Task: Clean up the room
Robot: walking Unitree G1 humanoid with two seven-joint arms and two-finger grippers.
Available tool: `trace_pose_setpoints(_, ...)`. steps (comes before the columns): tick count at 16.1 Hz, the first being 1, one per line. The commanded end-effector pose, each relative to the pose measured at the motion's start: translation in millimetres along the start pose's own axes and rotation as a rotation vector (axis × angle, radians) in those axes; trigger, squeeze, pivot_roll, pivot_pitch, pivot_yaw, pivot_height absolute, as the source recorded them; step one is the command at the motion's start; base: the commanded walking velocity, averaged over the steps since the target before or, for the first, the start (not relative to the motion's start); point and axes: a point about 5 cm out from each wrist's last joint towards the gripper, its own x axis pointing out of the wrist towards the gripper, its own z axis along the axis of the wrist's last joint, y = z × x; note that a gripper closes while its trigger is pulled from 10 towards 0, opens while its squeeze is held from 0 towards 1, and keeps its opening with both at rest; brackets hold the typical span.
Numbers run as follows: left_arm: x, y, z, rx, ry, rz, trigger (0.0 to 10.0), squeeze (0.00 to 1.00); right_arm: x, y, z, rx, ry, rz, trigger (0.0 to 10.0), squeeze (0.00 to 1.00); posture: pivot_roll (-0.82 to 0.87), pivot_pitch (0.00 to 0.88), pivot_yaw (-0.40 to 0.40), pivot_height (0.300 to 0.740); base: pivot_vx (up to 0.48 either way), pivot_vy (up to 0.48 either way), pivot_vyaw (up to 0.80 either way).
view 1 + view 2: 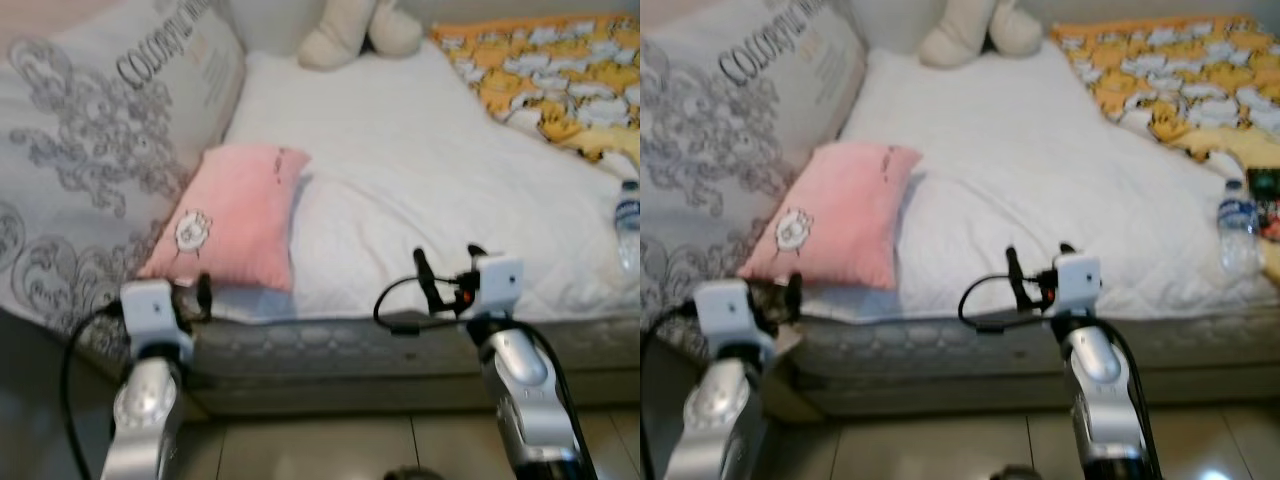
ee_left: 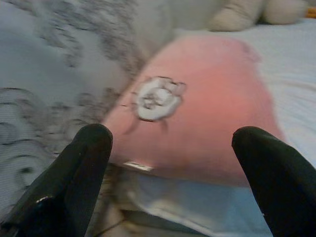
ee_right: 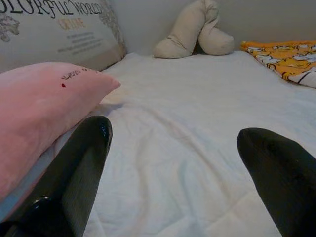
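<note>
A pink pillow [image 1: 235, 215] with a small sheep patch lies at the near left of the bed, on the white sheet [image 1: 420, 150]. My left gripper [image 1: 203, 296] hovers at the bed's edge just below the pillow's near end. It stands open, and the pillow [image 2: 197, 113] lies straight ahead of its fingertips [image 2: 91, 148]. My right gripper [image 1: 448, 268] is over the near edge of the sheet to the pillow's right, open with nothing between its fingers [image 3: 89, 148]. A clear water bottle [image 1: 1237, 225] stands at the bed's right edge.
A large grey-patterned cushion [image 1: 100, 150] leans along the left. A beige plush toy [image 1: 350, 30] sits at the head of the bed, and a yellow patterned blanket [image 1: 550, 70] lies at the far right. The mattress side [image 1: 350, 345] meets the tiled floor [image 1: 320, 445] below.
</note>
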Motion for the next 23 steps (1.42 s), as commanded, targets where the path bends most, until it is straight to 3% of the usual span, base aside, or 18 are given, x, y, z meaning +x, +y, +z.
trace_pose_setpoints(1, -0.7, -3.8, 7, 0.043, -0.040, -0.034, 10.0, 0.00, -3.7, 5.3, 0, 0.018, -0.002, 0.033, 10.0, 0.00, -0.18, 0.000, 0.108, 0.740, 0.000, 0.000, 0.00)
trace_pose_setpoints(3, -7.1, -8.3, 6, 0.038, -0.043, -0.069, 10.0, 0.00, -11.8, 6.5, -7, 0.022, 0.027, 0.043, 10.0, 0.00, -0.18, 0.000, 0.109, 0.740, 0.000, -0.122, 0.00)
trace_pose_setpoints(5, -4.4, -8.7, 4, -0.006, -0.021, -0.031, 10.0, 0.00, -9.7, 5.7, -8, 0.025, 0.031, 0.035, 10.0, 0.00, -0.18, 0.000, 0.112, 0.740, 0.000, -0.469, 0.00)
trace_pose_setpoints(6, -1.6, -9.2, 4, -0.034, -0.017, -0.012, 10.0, 0.00, -6.5, 4.3, -8, 0.028, 0.033, 0.027, 10.0, 0.00, -0.18, 0.000, 0.113, 0.740, 0.000, -0.472, 0.00)
trace_pose_setpoints(7, 4.6, -10.2, 5, -0.120, 0.002, 0.021, 10.0, 0.00, -1.0, 0.4, -6, 0.019, 0.029, 0.013, 10.0, 0.00, -0.19, 0.000, 0.116, 0.740, 0.000, -0.480, 0.00)
trace_pose_setpoints(15, 2.7, -17.6, 10, -0.033, -0.044, -0.036, 10.0, 0.00, 1.5, 3.4, -4, 0.034, 0.028, 0.029, 10.0, 0.00, -0.19, 0.000, 0.128, 0.740, 0.000, -0.480, 0.00)
trace_pose_setpoints(23, 17.4, -21.3, 20, 0.005, -0.095, -0.124, 10.0, 0.00, 2.1, 6.7, -4, 0.020, 0.026, 0.017, 10.0, 0.00, -0.22, 0.000, 0.155, 0.740, 0.000, -0.476, 0.00)
